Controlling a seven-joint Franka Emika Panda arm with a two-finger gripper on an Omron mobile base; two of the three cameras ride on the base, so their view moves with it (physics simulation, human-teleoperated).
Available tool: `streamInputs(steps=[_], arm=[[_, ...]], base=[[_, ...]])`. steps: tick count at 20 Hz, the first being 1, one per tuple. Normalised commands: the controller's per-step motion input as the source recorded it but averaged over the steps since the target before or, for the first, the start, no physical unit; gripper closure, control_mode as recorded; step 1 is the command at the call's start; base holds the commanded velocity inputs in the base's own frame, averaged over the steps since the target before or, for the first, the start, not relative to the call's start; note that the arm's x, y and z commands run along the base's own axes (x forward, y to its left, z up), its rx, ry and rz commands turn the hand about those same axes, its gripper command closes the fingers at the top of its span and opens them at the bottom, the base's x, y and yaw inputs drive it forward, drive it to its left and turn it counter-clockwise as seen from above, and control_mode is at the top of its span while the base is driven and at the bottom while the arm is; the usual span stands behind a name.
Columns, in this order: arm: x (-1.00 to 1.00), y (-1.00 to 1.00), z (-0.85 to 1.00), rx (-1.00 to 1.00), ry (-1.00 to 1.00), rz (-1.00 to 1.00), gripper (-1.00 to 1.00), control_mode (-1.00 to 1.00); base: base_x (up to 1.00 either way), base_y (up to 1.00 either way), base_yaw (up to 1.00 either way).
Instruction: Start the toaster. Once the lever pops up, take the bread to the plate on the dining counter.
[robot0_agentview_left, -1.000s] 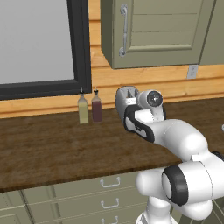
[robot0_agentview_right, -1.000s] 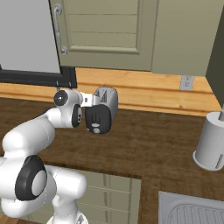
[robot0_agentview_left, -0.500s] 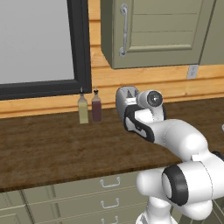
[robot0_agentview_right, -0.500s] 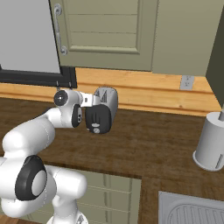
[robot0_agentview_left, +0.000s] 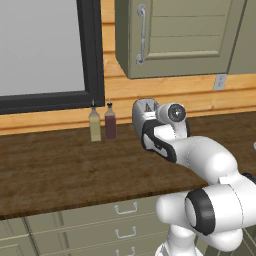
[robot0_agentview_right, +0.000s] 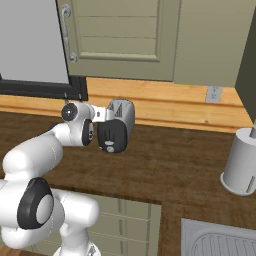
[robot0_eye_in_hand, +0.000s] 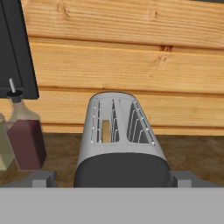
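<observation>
The toaster (robot0_eye_in_hand: 119, 131) stands end-on against the wooden wall, its black end panel (robot0_eye_in_hand: 122, 171) nearest me. The bread (robot0_eye_in_hand: 105, 131) sits low in its left slot, only a brown strip showing. My gripper (robot0_eye_in_hand: 114, 179) is open at that black end, with one grey fingertip (robot0_eye_in_hand: 42, 178) on each side of it and nothing between them. In the base views the wrist is right beside the toaster (robot0_agentview_left: 141, 111) (robot0_agentview_right: 124, 112). A small pale mark (robot0_agentview_right: 111, 148) low on the panel may be the lever. The plate and the dining counter are out of view.
Two bottles (robot0_agentview_left: 94, 126) (robot0_agentview_left: 110, 122) stand left of the toaster, the dark red one (robot0_eye_in_hand: 26, 140) close to it. A grey cylinder (robot0_agentview_right: 242, 162) and a sink (robot0_agentview_right: 220, 242) lie to the right. Wall cabinets (robot0_agentview_left: 175, 35) hang above the wood counter with drawers (robot0_agentview_left: 60, 170).
</observation>
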Motion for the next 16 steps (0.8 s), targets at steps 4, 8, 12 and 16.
streamInputs(steps=[4, 8, 12, 16], arm=[[0.0, 0.0, 0.0, 0.0, 0.0, 0.0, -1.0, -1.0], [0.0, 0.0, 0.0, 0.0, 0.0, 0.0, -1.0, -1.0], [0.0, 0.0, 0.0, 0.0, 0.0, 0.0, -1.0, -1.0], [0.0, 0.0, 0.0, 0.0, 0.0, 0.0, -1.0, -1.0]], base=[[0.0, 0.0, 0.0], [0.0, 0.0, 0.0], [0.0, 0.0, 0.0], [0.0, 0.0, 0.0]])
